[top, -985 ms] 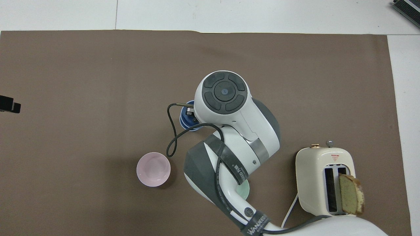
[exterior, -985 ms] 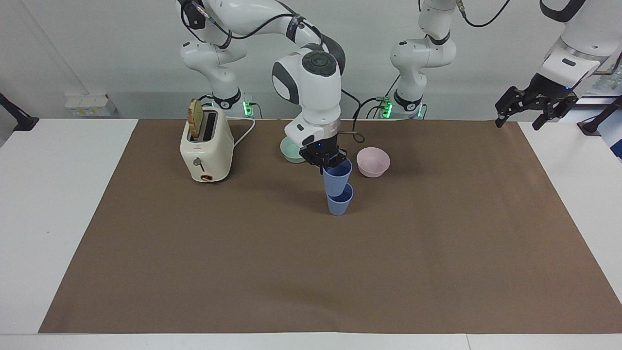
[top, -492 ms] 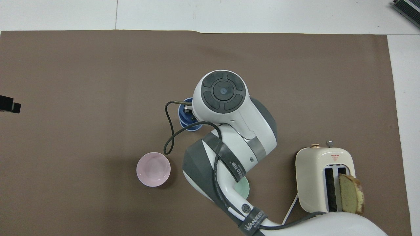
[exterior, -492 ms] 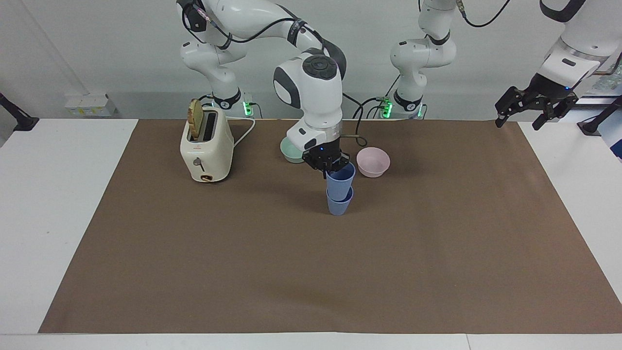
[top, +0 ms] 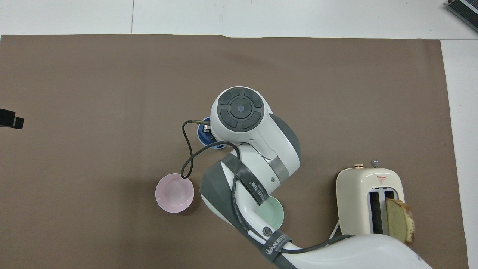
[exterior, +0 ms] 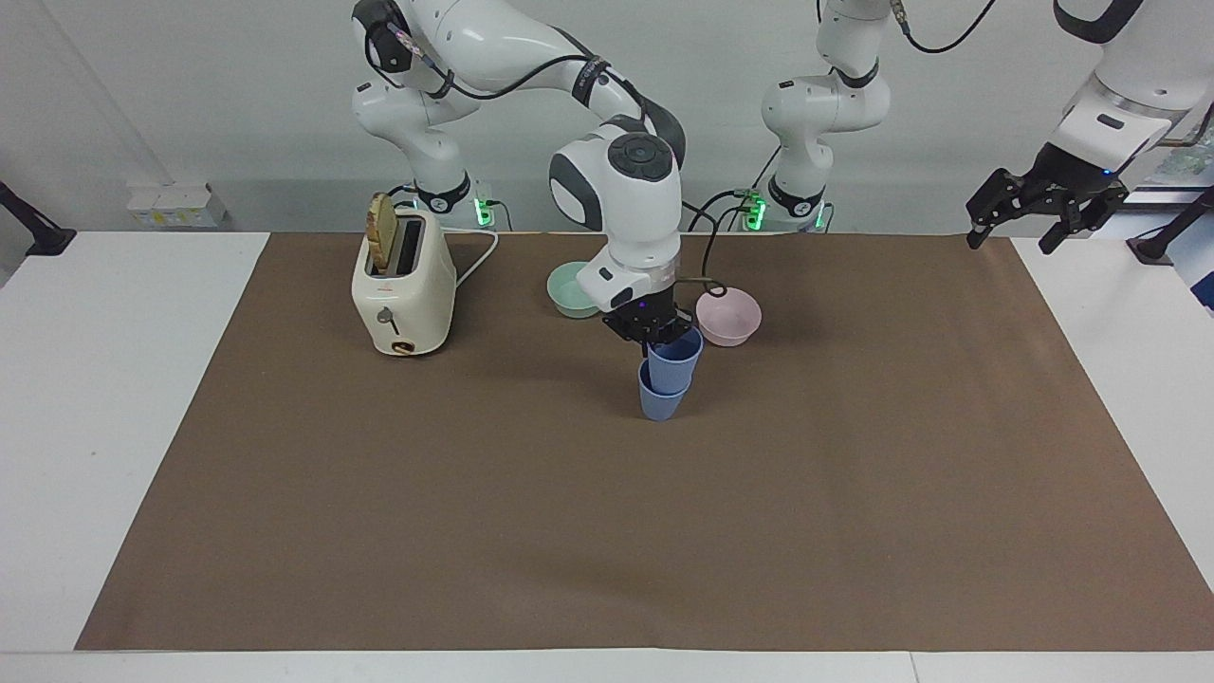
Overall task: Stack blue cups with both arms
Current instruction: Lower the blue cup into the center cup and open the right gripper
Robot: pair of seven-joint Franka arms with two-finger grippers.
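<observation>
Two blue cups stand mid-mat. The upper cup point(exterior: 677, 358) sits nested in the lower cup point(exterior: 660, 401) and tilts toward the left arm's end. My right gripper point(exterior: 654, 332) is shut on the upper cup's rim. In the overhead view the right wrist hides most of the cups point(top: 204, 135). My left gripper point(exterior: 1043, 213) waits open and empty, raised over the mat's edge at the left arm's end; only its tip point(top: 10, 122) shows in the overhead view.
A cream toaster point(exterior: 403, 285) point(top: 368, 194) with a bread slice stands toward the right arm's end. A mint-green bowl point(exterior: 567, 289) point(top: 275, 210) and a pale pink bowl point(exterior: 728, 316) point(top: 174, 192) lie nearer to the robots than the cups.
My right gripper has lowered the upper cup deeper into the lower cup and shifted slightly toward the left arm's end, tilting it. The left arm has not moved.
</observation>
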